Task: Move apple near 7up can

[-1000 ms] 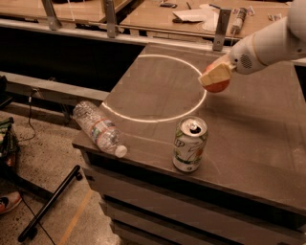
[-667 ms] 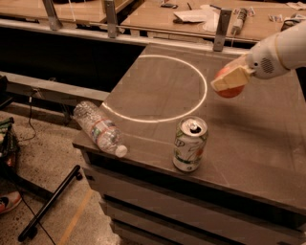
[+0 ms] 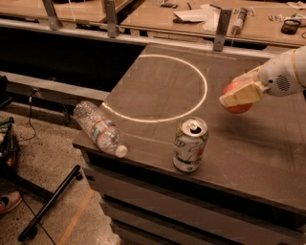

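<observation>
The 7up can [image 3: 190, 144] stands upright near the front edge of the dark table [image 3: 158, 86], silver-white with green lettering and an open pull-tab top. The apple [image 3: 237, 97], reddish-orange, is held in my gripper [image 3: 236, 94], whose cream fingers are shut on it. The apple hangs just above the table, to the right of and behind the can, about a can's height away from it. My white arm comes in from the right edge.
A clear plastic water bottle [image 3: 99, 128] lies on its side at the table's front left corner, partly over the edge. A white ring [image 3: 160, 86] is marked on the table top. Workbenches with clutter [image 3: 201, 14] stand behind. The floor lies left.
My gripper has carried the apple to the right and toward the front of the table, nearer the can's side. The can and bottle have not moved.
</observation>
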Controlling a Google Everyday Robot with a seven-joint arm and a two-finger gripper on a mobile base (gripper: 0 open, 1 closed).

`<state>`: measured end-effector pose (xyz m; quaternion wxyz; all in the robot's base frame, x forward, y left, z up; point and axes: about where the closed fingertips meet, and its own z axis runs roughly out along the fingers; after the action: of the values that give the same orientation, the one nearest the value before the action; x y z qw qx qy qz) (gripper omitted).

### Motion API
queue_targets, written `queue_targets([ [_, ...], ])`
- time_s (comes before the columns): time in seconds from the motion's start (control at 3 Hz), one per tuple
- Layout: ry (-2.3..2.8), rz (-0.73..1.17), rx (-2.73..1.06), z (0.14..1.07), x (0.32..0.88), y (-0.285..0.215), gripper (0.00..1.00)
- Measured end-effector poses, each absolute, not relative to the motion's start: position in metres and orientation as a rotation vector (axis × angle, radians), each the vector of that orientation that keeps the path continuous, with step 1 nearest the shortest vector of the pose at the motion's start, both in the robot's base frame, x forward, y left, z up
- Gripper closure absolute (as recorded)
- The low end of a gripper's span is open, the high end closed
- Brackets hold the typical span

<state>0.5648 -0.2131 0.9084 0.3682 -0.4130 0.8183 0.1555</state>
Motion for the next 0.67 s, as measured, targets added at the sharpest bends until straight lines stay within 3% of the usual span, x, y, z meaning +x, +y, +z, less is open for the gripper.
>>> queue_targets([
  [0.67,2.088,0.61,-1.063,0.894,0.511,-0.208,0.97],
])
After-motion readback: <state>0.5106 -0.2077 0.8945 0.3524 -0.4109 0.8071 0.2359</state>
